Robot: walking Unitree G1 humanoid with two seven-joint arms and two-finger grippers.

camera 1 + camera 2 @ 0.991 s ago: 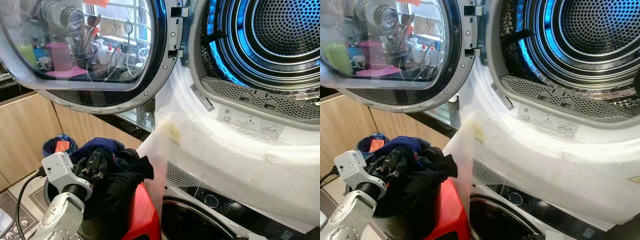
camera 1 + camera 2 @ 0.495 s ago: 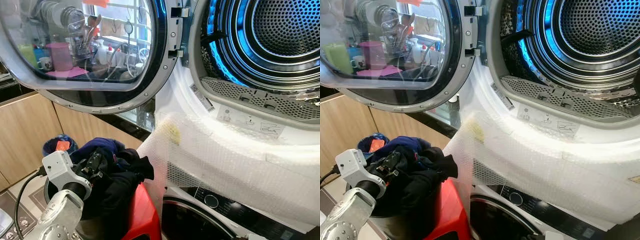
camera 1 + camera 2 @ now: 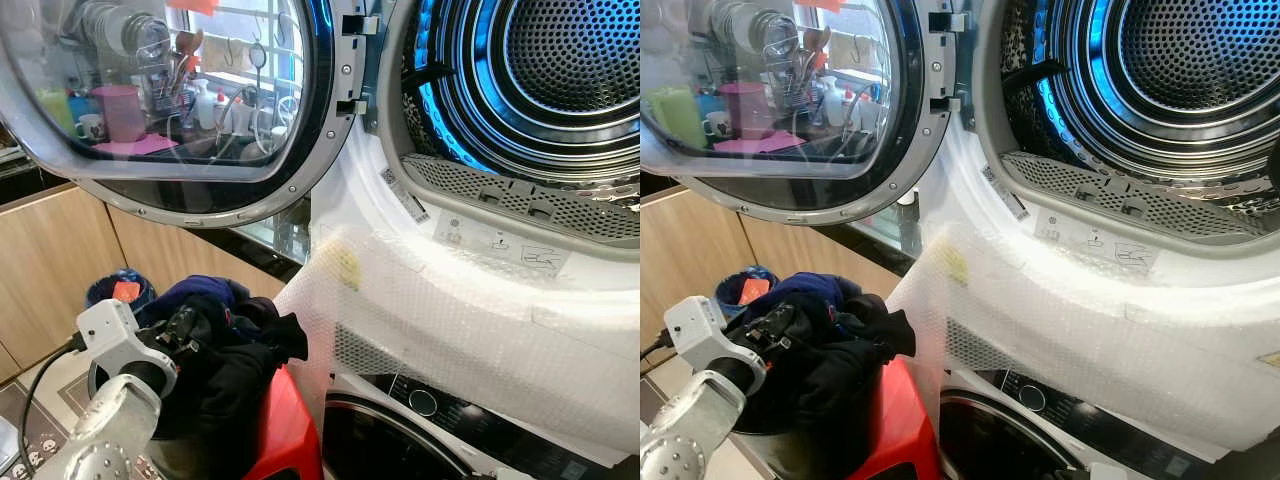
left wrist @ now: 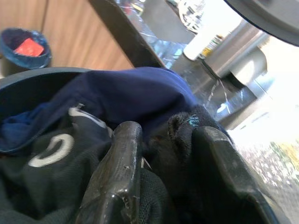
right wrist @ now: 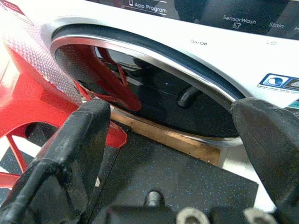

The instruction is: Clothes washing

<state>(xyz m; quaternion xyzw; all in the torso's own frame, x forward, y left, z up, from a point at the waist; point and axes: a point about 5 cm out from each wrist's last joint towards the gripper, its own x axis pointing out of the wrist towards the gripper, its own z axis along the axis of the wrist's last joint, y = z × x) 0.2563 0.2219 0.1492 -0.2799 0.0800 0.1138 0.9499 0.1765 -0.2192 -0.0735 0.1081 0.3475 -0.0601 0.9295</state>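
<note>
A heap of dark clothes (image 3: 240,350), black and navy, fills a black basket (image 3: 760,425) on a red stool (image 3: 285,430) at the lower left. My left gripper (image 3: 185,328) is sunk into the top of the heap. In the left wrist view its fingers (image 4: 119,172) are shut on a fold of black cloth (image 4: 173,154), with a navy garment (image 4: 131,91) just beyond. Above right, the dryer drum (image 3: 570,60) stands open, its round glass door (image 3: 170,100) swung left. My right gripper (image 5: 173,112) hangs low and open before the lower washer's door (image 5: 154,88).
Bubble wrap (image 3: 450,320) covers the dryer's front below the opening. The lower washer's control panel (image 3: 440,405) shows under it. A blue bin (image 3: 115,290) sits by wooden cabinets (image 3: 50,270) at the left. A dark mat (image 5: 187,186) lies under the washer.
My left arm has shifted slightly to the left with the gripper still in the clothes heap. Everything else holds still.
</note>
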